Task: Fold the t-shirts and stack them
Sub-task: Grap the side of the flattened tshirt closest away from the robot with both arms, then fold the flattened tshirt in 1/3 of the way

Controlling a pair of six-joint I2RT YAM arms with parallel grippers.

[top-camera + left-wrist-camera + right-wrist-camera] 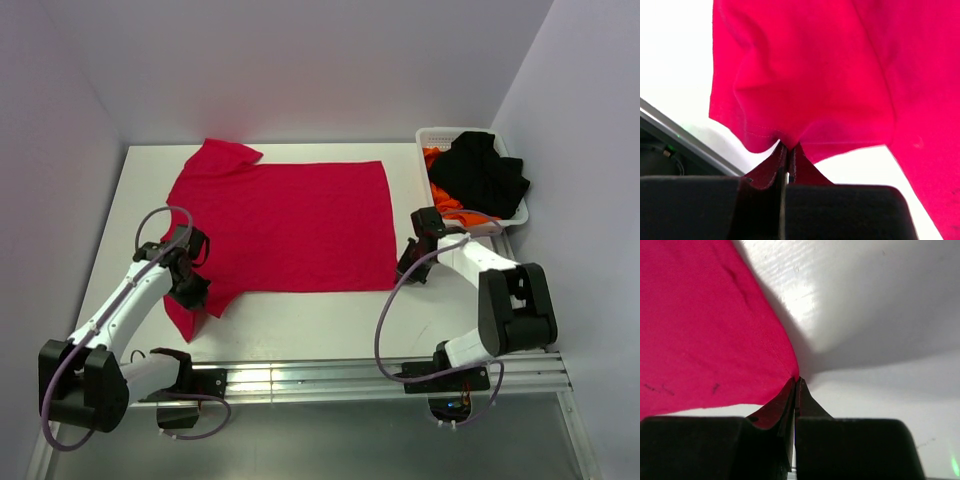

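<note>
The crimson-red t-shirt (290, 225) lies spread flat on the white table (310, 320), collar to the left. My left gripper (197, 290) is shut on the shirt's near left part by the sleeve; in the left wrist view the cloth (815, 70) bunches into the closed fingertips (787, 149). My right gripper (406, 270) is shut on the shirt's near right corner; the right wrist view shows that corner (700, 325) pinched in the gripper (796, 384). A black t-shirt (482, 175) and an orange one (447, 206) lie heaped in the basket.
The white lattice basket (436, 134) stands at the table's back right, close behind my right arm. White walls close in the left, back and right. A metal rail (330, 380) runs along the near edge by the arm bases.
</note>
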